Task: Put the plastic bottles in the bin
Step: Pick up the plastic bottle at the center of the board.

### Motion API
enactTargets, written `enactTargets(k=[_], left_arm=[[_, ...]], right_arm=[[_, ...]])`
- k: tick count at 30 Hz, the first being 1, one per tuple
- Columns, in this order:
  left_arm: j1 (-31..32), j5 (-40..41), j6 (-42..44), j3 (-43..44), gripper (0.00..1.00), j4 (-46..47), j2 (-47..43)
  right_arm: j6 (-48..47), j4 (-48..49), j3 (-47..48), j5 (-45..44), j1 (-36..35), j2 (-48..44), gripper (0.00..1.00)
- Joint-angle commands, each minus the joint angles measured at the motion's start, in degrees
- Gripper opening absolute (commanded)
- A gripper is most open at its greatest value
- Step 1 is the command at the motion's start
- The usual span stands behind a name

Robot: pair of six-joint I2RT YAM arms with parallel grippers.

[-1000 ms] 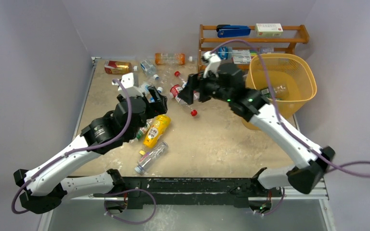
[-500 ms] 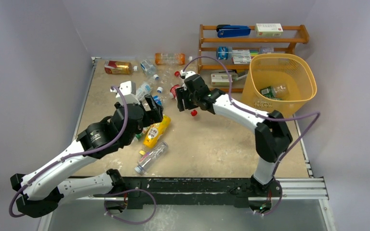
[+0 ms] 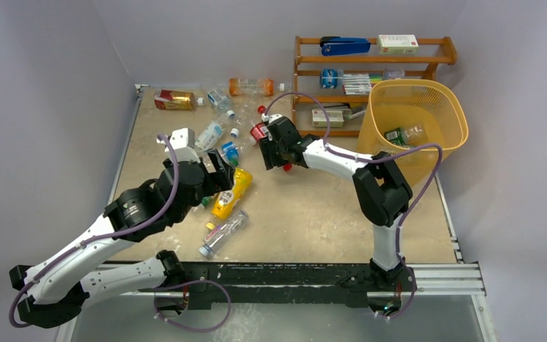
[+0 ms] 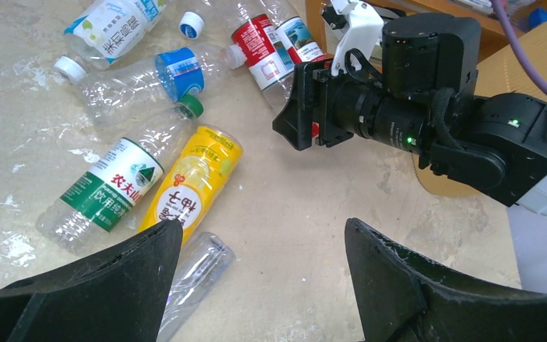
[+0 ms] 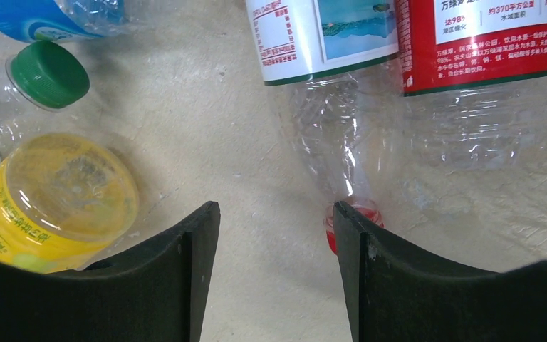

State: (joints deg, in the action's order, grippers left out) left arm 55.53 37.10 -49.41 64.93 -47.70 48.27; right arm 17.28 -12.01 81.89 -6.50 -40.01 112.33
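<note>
Several plastic bottles lie across the far left of the table. The yellow-orange bin (image 3: 417, 96) stands at the right with a green-labelled bottle (image 3: 402, 135) inside. My right gripper (image 3: 269, 152) is open and low over the table (image 5: 276, 214). Its right fingertip is beside the red cap (image 5: 360, 214) of a clear white-labelled bottle (image 5: 327, 121), next to a red-labelled bottle (image 5: 481, 43). My left gripper (image 3: 221, 165) is open and empty (image 4: 260, 235), above a yellow bottle (image 4: 196, 178), a green-labelled bottle (image 4: 103, 192) and a clear bottle (image 4: 192, 278).
A brown wooden shelf rack (image 3: 370, 64) stands at the back beside the bin, with a blue stapler (image 3: 345, 46) and a white box (image 3: 397, 43). An amber bottle (image 3: 174, 100) and an orange bottle (image 3: 251, 87) lie at the far edge. Walls close in on the left and back.
My right arm has come down to the red-capped bottles. My left arm has drawn back a little towards the near side, gripper still open.
</note>
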Motion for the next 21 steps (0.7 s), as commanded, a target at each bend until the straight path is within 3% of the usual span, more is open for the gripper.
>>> enactTargets(k=[1,21], left_arm=[[-0.1,-0.4,-1.5,-0.2,0.83,0.6,-0.4],[-0.1,-1.1,-3.3,-1.4,0.83,0.3,-0.3]], right_arm=[[-2.0,3.1,-1.4,-1.0,0.5,-0.5,0.62],[-6.3,4.3,-3.5,-2.3,5.2,-3.2,0.62]])
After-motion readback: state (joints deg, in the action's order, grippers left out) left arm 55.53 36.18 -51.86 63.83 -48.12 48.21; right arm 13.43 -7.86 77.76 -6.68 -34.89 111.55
